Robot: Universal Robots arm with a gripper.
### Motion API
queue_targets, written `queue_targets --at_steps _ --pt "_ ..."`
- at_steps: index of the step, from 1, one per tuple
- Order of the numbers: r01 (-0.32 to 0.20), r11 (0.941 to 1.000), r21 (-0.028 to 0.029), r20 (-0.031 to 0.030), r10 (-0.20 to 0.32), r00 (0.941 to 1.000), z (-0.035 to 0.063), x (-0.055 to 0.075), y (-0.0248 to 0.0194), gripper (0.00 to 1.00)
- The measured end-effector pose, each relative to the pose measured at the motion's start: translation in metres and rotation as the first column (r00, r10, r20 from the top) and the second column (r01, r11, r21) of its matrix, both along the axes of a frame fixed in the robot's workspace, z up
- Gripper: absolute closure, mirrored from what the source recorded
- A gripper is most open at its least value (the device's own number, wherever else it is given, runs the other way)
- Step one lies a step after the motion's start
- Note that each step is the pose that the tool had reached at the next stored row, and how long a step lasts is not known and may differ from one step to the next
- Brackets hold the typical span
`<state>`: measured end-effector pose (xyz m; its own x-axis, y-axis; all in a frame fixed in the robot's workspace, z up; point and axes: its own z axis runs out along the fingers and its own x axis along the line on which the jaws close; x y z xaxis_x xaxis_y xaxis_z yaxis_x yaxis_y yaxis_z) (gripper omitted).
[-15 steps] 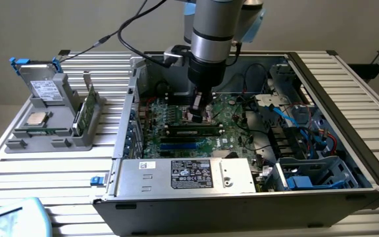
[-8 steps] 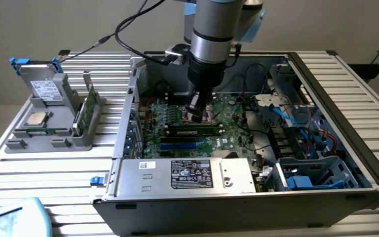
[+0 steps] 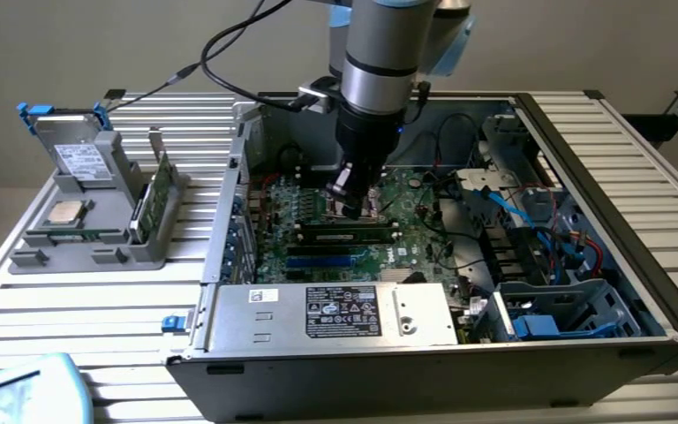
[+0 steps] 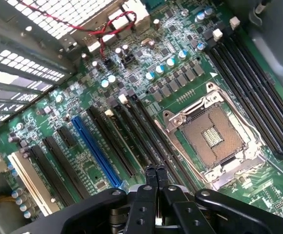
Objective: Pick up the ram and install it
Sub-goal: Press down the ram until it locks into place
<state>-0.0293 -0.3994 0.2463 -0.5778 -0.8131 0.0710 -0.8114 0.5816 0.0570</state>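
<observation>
In the exterior view the ram (image 3: 345, 235), a long green stick with dark chips, lies along one of the black slots of the motherboard (image 3: 315, 261) inside the open computer case. My gripper (image 3: 349, 208) hangs just above and behind it, reaching down into the case. Seen from the wrist, the gripper (image 4: 156, 171) is shut, its two black fingertips pressed together with nothing between them. They hover over the bank of long black slots (image 4: 136, 136) beside the open processor socket (image 4: 213, 139). I cannot tell whether the fingertips touch the ram.
A grey holder (image 3: 103, 238) at the exterior view's left carries a silver processor chip (image 3: 66, 212), a green card (image 3: 156, 199) and a drive (image 3: 80, 159). The power supply (image 3: 339, 314) fills the case's front. Blue cables (image 3: 528, 221) and drive bays crowd the case's right side.
</observation>
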Motion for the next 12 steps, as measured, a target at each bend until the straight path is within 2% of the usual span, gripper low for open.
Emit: queue_targets --at_steps 6,12 --pt "0.096 0.9954 0.0000 0.0000 -0.096 0.9954 -0.0008 0.0000 0.0000 0.90" --pt "0.191 0.9816 0.0000 0.0000 -0.191 0.9816 -0.0018 0.0000 0.0000 0.90"
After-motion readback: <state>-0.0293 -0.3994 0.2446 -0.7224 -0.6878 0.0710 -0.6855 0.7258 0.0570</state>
